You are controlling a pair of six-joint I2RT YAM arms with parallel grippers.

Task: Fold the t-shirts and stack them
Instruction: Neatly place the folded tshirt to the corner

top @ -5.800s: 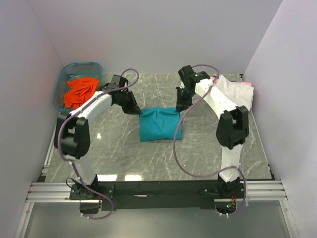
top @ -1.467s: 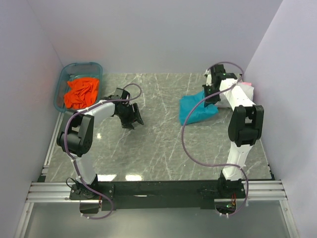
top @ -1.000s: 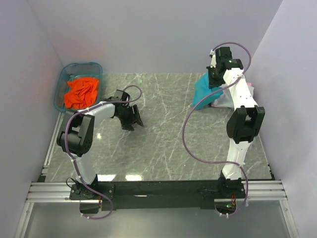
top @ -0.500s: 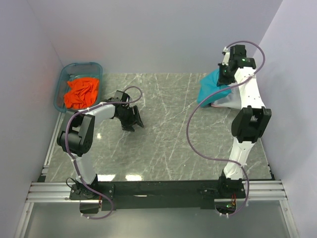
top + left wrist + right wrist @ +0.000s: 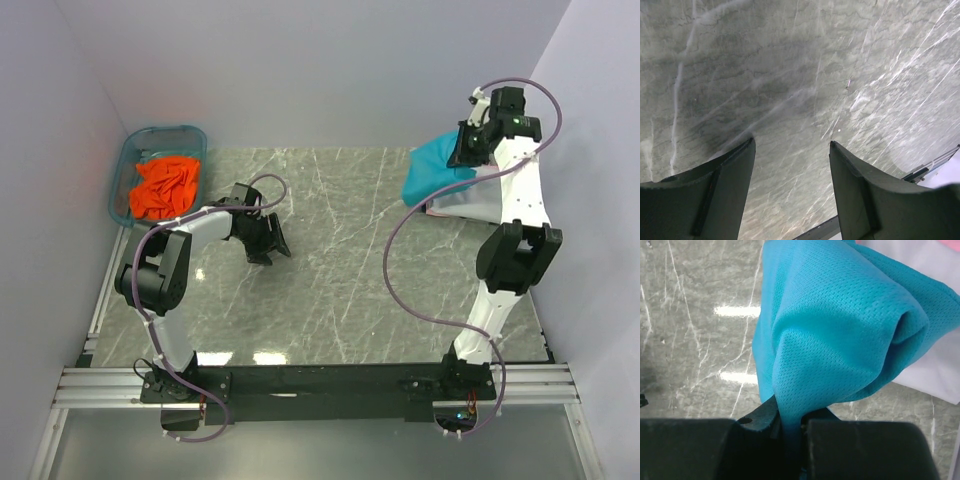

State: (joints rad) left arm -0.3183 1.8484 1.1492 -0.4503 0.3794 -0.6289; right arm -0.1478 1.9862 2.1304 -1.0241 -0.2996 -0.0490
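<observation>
Up and to the right goes the right gripper (image 5: 468, 150), swinging the teal t-shirt (image 5: 432, 172) from mid-table to the far right corner of the tabletop (image 5: 330, 285). Its 2 fingers pinch tight on a fold of fabric, and the shirt dangles over the white t-shirt (image 5: 482, 205) lying there. The left gripper (image 5: 268, 243) hangs low over bare marble left of centre, jaws spread wide, gripping nothing. The orange t-shirt (image 5: 163, 186) sits bunched in the blue tub (image 5: 133, 150) by the far left corner.
</observation>
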